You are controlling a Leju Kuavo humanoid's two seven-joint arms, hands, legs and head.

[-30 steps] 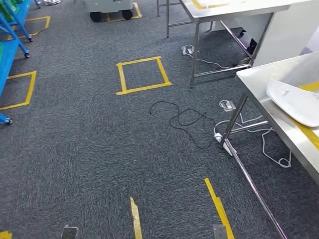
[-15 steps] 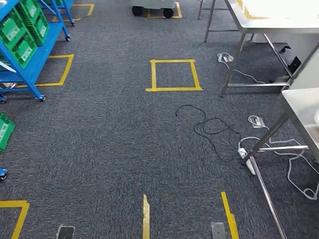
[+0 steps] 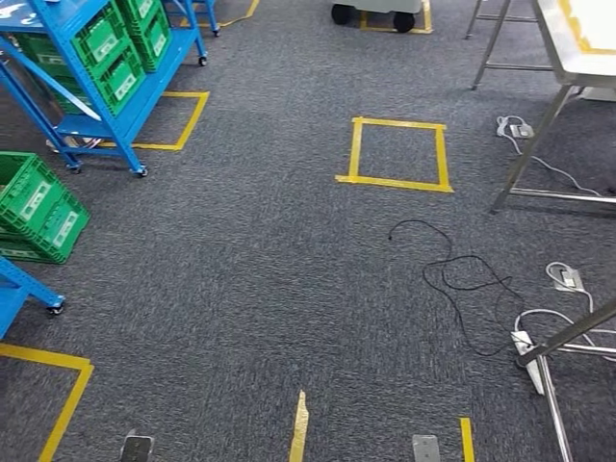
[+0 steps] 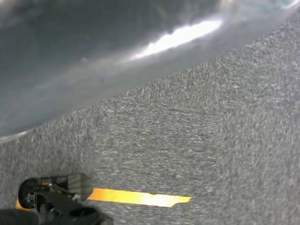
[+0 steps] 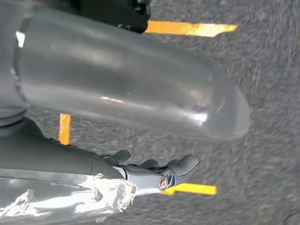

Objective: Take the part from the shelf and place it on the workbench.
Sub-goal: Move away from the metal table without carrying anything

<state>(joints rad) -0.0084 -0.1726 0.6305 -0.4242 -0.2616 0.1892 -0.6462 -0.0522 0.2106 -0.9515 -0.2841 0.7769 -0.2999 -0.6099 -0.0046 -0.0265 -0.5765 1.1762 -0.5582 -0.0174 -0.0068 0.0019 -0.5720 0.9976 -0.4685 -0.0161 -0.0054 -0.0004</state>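
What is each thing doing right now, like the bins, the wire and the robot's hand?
green bins, sitting on the blue shelf.
black cable, lying loose and curly on the carpet.
right hand, fingers stretched out, holding nothing.

carpet [image 3: 240, 289]: grey cloth, rough matt pile | floor tape [image 3: 397, 152]: yellow, smooth, slight sheen | shelf [image 3: 109, 120], far left: blue painted metal, smooth | crates [image 3: 39, 207]: green moulded plastic, ribbed | workbench [image 3: 574, 43], far right: bare metal, brushed shine | cable [image 3: 454, 279]: black, matt | right hand [image 5: 166, 173]: dark smooth plastic, glossy grey cover
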